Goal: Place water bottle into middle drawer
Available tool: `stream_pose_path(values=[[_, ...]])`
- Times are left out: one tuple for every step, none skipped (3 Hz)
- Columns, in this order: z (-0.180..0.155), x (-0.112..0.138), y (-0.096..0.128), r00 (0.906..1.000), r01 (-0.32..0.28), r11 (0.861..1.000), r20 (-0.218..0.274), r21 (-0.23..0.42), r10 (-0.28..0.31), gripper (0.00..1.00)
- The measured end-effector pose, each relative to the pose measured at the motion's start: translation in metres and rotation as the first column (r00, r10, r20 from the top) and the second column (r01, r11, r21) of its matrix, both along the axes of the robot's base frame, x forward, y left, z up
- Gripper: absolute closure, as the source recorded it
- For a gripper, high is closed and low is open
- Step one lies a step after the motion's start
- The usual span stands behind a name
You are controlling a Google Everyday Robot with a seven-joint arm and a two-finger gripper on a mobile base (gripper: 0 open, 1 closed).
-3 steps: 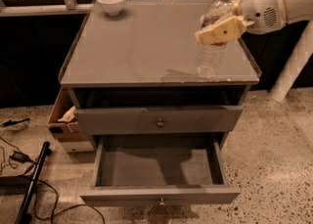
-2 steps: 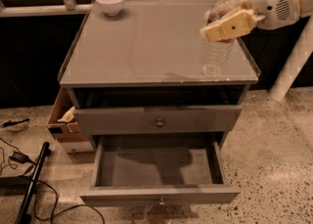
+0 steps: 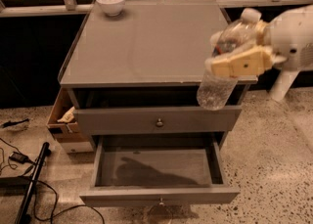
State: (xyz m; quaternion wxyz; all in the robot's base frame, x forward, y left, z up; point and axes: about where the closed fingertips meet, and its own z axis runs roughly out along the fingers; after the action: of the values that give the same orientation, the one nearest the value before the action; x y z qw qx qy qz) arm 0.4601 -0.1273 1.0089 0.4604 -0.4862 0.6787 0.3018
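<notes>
A grey cabinet fills most of the view, standing on a speckled floor. Its flat top is bare apart from a bowl at the back left corner.

The middle drawer is pulled wide open at the bottom front. Its grey floor holds nothing but a shadow. The top drawer above it is closed.

The white arm reaches in from the right edge. A brown box sits on the floor against the cabinet's left side, with pale scraps in it. A black pole and cables lie on the floor at the lower left.

The bottle hangs in the air at the cabinet's front right corner. It is tilted, with its white cap up to the right and its base down to the left. It is above the open drawer's right end and not in it.

The gripper clamps the bottle round its middle, and one tan finger lies across the near side.

The white bowl stands upright. A small round knob sits mid-front on the closed drawer.
</notes>
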Motion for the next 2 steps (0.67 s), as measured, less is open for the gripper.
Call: stream_pose_path(values=[[-0.0137, -0.0099, -0.005, 0.9992, -0.017, 0.999, 0.036, -0.027, 0.018, 1.0], [-0.016, -0.0099, -0.0028, 0.9986, -0.025, 0.999, 0.045, -0.034, 0.027, 1.0]])
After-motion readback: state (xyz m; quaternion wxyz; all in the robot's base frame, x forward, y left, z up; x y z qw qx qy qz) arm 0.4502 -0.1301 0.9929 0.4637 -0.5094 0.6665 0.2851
